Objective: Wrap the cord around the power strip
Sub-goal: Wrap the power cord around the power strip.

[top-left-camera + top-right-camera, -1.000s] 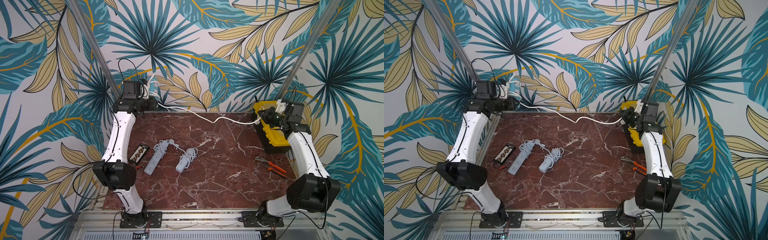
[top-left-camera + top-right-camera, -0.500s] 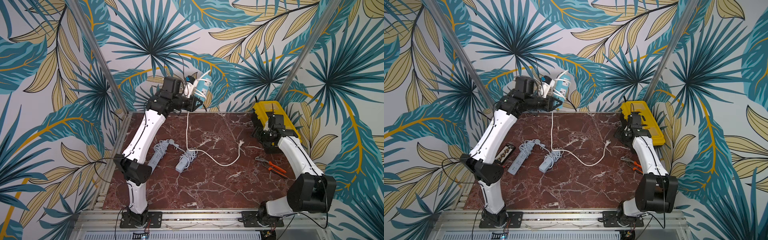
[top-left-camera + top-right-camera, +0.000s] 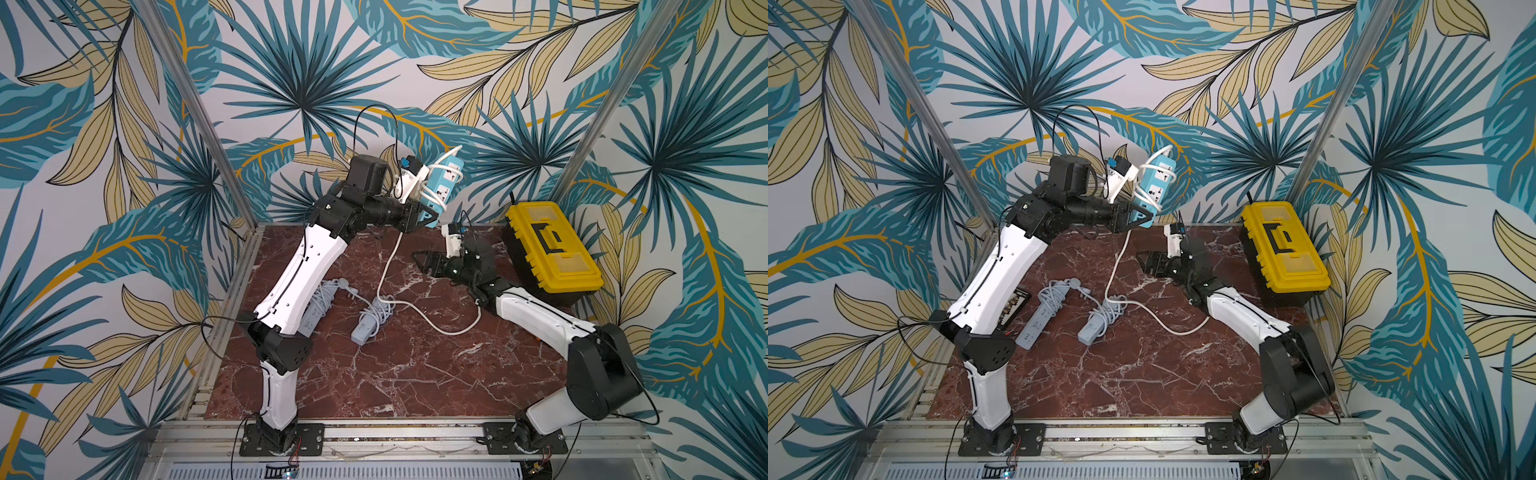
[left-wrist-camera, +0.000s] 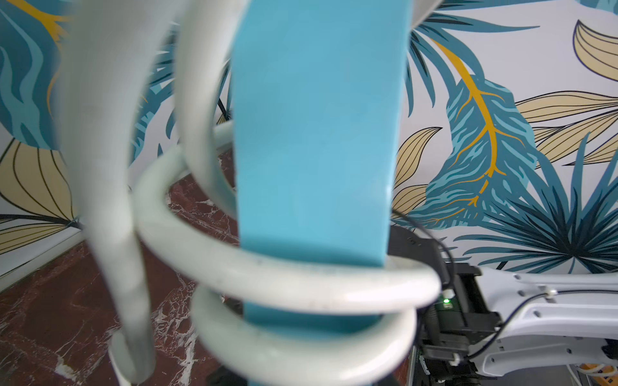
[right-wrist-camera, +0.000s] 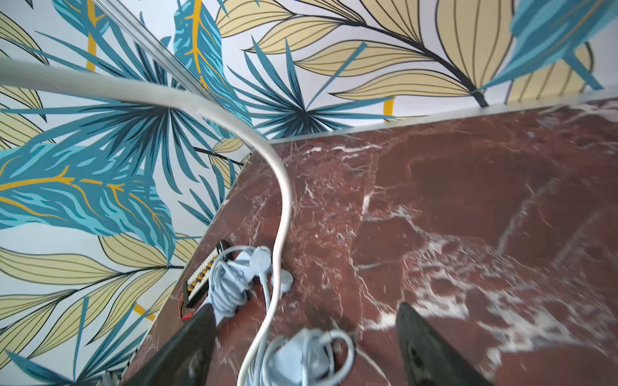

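While our left gripper (image 3: 424, 217) pinches the lower end of the blue power strip (image 3: 442, 183) at upper centre of the frame, our right gripper (image 3: 420, 261) hangs spread and empty; the cord (image 3: 384, 268) loops the strip, then trails onto the counter (image 3: 395, 374).

We are seeing a yellow toolbox (image 3: 548, 245) sitting closed at the far right of the marble table (image 3: 395, 374). A grey power strip (image 3: 1094, 328) and a second grey strip (image 3: 1034, 328) are lying side by side towards the left, each bundled in its own grey cord. A small black board (image 3: 1016, 307) is resting just beside them, and leaf-print wallpaper (image 3: 299, 95) is covering the walls.
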You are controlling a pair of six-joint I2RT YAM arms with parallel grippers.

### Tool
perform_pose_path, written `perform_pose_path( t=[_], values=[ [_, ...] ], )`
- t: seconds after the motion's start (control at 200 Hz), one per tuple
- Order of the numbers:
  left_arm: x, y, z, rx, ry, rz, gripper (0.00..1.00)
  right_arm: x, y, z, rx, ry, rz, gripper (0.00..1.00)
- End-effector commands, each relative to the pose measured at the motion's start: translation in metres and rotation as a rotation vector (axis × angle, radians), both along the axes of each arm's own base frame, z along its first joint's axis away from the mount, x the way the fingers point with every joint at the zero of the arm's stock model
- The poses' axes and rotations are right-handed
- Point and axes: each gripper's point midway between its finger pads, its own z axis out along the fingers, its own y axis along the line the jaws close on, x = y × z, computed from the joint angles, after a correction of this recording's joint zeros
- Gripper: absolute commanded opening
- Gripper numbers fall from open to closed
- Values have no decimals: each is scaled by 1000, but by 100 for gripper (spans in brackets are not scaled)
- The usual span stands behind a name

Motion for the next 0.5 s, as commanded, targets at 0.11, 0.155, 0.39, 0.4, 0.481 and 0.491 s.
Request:
perform_pose_path(
  t=[0.11,0.155,0.39,0.4,0.481,0.491],
  values=[
    [-20,3,41,-74,-94,-41,0,59,40,29,145,-146,-111,83],
    [-19,2,39,-71,-90,-41,0,68,50,24,152,-144,-125,83],
    [-16,12,40,-60,-103,-17,0,106,68,-14,26,-92,-239,56],
    [-15,14,40,-61,-103,-11,0,106,64,-15,16,-96,-253,53],
    [-7,38,43,-62,-96,37,0,97,34,-20,-79,-153,-304,32],
    [-6,42,43,-62,-95,44,0,94,31,-21,-96,-158,-302,30]
  ],
)
